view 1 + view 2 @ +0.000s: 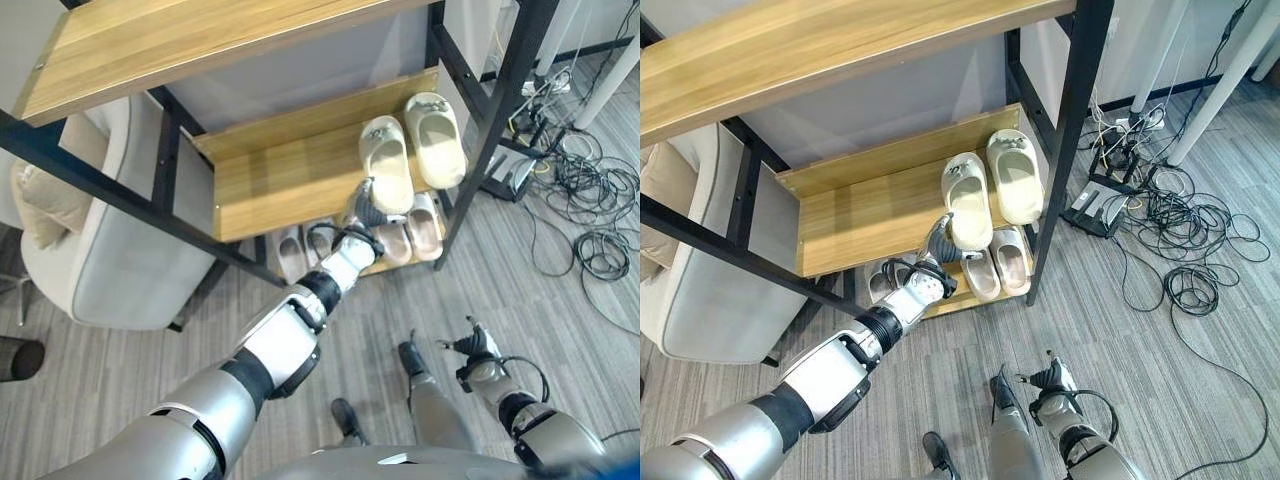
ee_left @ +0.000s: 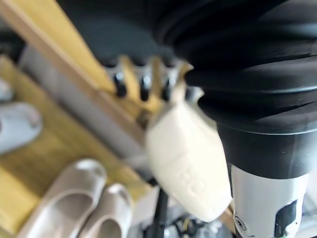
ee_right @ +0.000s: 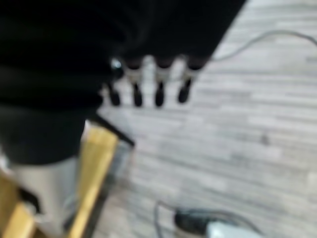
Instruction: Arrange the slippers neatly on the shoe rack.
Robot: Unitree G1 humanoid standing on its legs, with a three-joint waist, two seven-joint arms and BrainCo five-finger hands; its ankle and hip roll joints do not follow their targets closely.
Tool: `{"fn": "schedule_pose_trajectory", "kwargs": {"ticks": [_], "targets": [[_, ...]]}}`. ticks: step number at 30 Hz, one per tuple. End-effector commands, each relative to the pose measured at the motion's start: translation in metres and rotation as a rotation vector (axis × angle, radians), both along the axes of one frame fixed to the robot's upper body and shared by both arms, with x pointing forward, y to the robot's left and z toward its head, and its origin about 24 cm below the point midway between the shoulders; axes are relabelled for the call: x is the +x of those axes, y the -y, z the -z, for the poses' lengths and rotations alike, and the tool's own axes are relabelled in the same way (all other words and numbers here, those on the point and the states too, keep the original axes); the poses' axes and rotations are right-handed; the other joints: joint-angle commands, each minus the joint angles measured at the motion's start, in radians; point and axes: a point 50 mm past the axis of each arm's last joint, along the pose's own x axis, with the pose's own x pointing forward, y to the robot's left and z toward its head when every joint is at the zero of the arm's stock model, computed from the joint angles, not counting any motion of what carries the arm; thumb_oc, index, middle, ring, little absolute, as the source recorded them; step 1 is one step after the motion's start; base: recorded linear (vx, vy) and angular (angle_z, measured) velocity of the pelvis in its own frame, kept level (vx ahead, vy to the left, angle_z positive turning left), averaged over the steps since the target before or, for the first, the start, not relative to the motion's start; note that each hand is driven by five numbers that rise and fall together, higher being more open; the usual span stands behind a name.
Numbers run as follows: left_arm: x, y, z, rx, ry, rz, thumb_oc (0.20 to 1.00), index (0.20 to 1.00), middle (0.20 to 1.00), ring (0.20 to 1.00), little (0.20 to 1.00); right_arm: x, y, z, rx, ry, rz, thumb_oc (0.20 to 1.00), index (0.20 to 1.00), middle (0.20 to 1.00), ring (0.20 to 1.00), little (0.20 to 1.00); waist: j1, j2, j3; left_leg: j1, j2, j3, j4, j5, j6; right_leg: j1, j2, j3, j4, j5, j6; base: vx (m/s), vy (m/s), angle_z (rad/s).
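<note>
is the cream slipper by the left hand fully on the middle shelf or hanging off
Hanging off: the slipper rests on the shelf, but its heel overhangs the front edge, where the left hand meets it.

The left hand (image 1: 364,212) is beside the cream slipper's (image 1: 388,160) heel; its fingers' (image 2: 144,87) grip is unclear

The middle shelf (image 1: 270,175) is left bare toward 9 o'clock of the cream slippers (image 1: 412,145), which are set at its 3 o'clock end. Access from 3 o'clock is blocked by the black post (image 1: 495,130), and from 12 o'clock by the upper shelf (image 1: 190,35).
</note>
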Motion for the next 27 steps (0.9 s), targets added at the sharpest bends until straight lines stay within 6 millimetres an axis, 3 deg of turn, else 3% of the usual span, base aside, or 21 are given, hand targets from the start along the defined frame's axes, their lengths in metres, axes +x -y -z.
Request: {"fn": "schedule_pose_trajectory", "kwargs": {"ticks": [1,14,27], "targets": [[0.003,0.02,-0.017,-0.122,-0.001,0.034,1.0,1.0,1.0,1.0,1.0,0.006,0.01,-0.004,-0.061,-0.023,-0.008,1.0,1.0,1.0,1.0,1.0,-0.032,0.018,0.009,-0.012,0.122,-0.094,0.004,0.037,-0.099,0.081,-0.083,-0.069,-0.129,0.05,0.098,0.0,0.0,0.0],[-0.007,0.045,-0.018,-0.189,-0.038,0.117,1.0,1.0,1.0,1.0,1.0,0.007,0.006,-0.003,-0.053,-0.029,-0.014,1.0,1.0,1.0,1.0,1.0,-0.043,0.0,-0.002,-0.029,0.138,-0.094,0.004,0.043,-0.105,0.066,-0.073,-0.074,-0.131,0.057,0.093,0.01,-0.019,0.0],[0.007,0.019,-0.025,-0.085,0.019,0.046,1.0,1.0,1.0,1.0,1.0,-0.003,0.01,0.002,-0.045,-0.051,0.006,1.0,1.0,1.0,1.0,1.0,-0.04,-0.009,-0.023,-0.032,0.145,-0.097,0.004,0.047,-0.11,0.07,-0.068,-0.085,-0.135,0.058,0.094,0.0,0.0,0.0]]}}
